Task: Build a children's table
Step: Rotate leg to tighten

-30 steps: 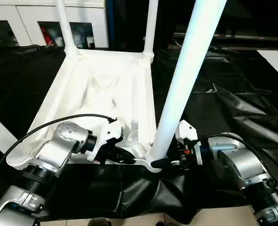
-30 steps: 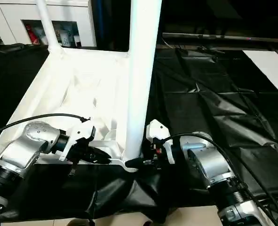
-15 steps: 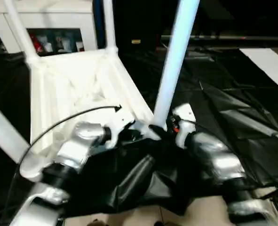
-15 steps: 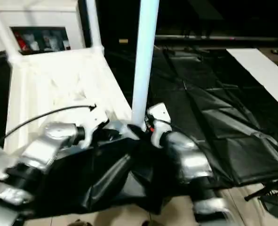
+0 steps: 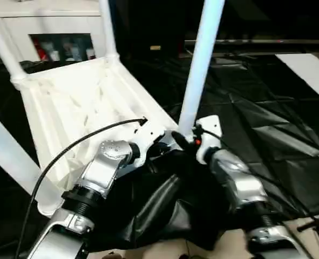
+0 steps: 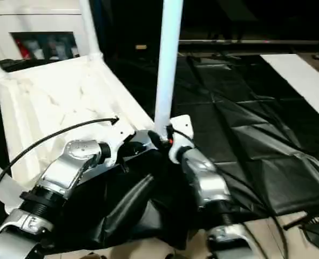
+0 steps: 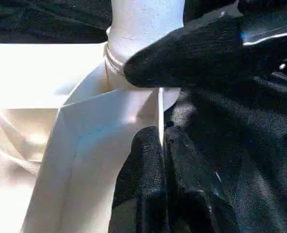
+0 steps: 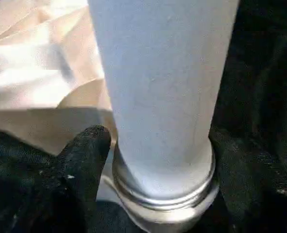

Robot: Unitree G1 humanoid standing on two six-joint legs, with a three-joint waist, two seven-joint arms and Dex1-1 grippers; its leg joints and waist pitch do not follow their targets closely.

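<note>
The white table top (image 5: 78,97) lies upside down and tilted, ribbed underside up, with a white leg standing in each corner socket. My left gripper (image 5: 160,147) is shut on the thin rim of the top beside the near right corner; its fingers (image 7: 150,160) pinch that edge in the left wrist view. My right gripper (image 5: 185,139) is shut on the base of the near right leg (image 5: 199,59), one finger (image 8: 82,155) on each side of the tube just above its socket collar (image 8: 165,194). Two far legs (image 5: 108,29) and the near left leg (image 5: 8,156) stand upright.
A black sheet (image 5: 267,124) covers the floor and bunches up under the held corner (image 5: 159,199). A white cabinet with glass doors (image 5: 56,32) stands behind the table. A white panel (image 5: 310,70) lies at the far right. Pale floor shows at the near edge.
The head view has shifted. Both arms have reached further forward, and the held corner of the table has moved away and turned, with the black sheet now bunched beneath it.
</note>
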